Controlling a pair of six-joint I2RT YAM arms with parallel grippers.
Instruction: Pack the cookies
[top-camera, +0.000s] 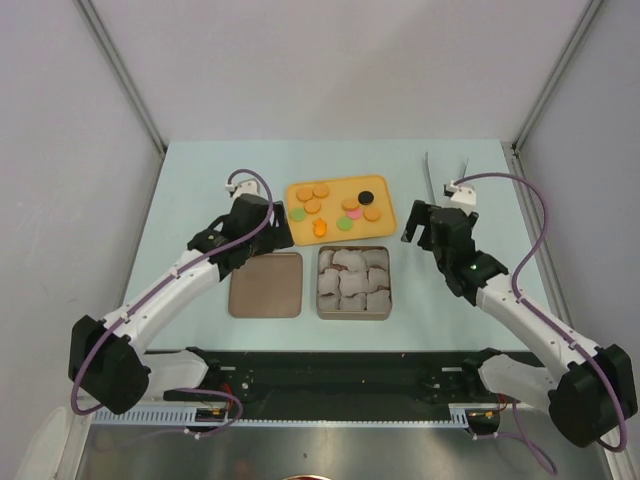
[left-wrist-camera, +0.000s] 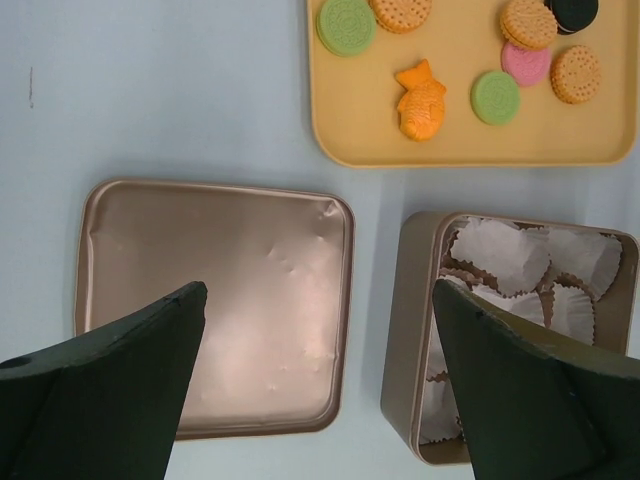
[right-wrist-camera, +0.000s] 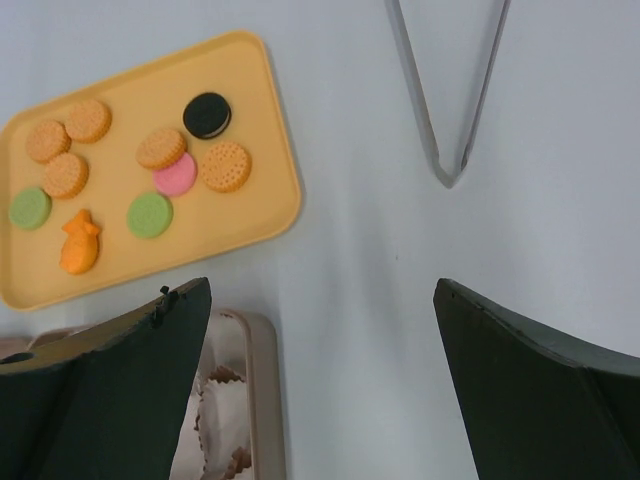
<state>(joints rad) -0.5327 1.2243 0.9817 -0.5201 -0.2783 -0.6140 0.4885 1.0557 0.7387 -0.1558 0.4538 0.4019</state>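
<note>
Lying flat on a yellow tray (right-wrist-camera: 250, 90), ten cookies (right-wrist-camera: 225, 166) sit in a loose scatter: five round orange ones, two green (right-wrist-camera: 149, 214), one pink (right-wrist-camera: 175, 177), one black (right-wrist-camera: 207, 115) and one orange fish shape (right-wrist-camera: 79, 242). An orange round overlaps the pink one and hides part of it. In the left wrist view the black cookie is cut off by the top edge.

In the top view, a square tin (top-camera: 353, 317) stands at 6 o'clock from the tray, packed with crumpled white paper cups (left-wrist-camera: 500, 255) too bunched to count; no cookie shows in it. Its lid (top-camera: 266, 285) lies apart from it at 9 o'clock, with nothing on it. Metal tongs (right-wrist-camera: 447, 178) lie on the pale table (top-camera: 190, 190) at 3 o'clock from the tray, their far ends cut off in the right wrist view.

The left arm reaches in from 7 o'clock; the left gripper (left-wrist-camera: 318, 295) hangs over the far edge of the lid, fingers spread wide, holding nothing. The right arm comes in from 5 o'clock; the right gripper (right-wrist-camera: 320, 285) hangs over bare table between tray and tongs, fingers equally wide, nothing in them.
</note>
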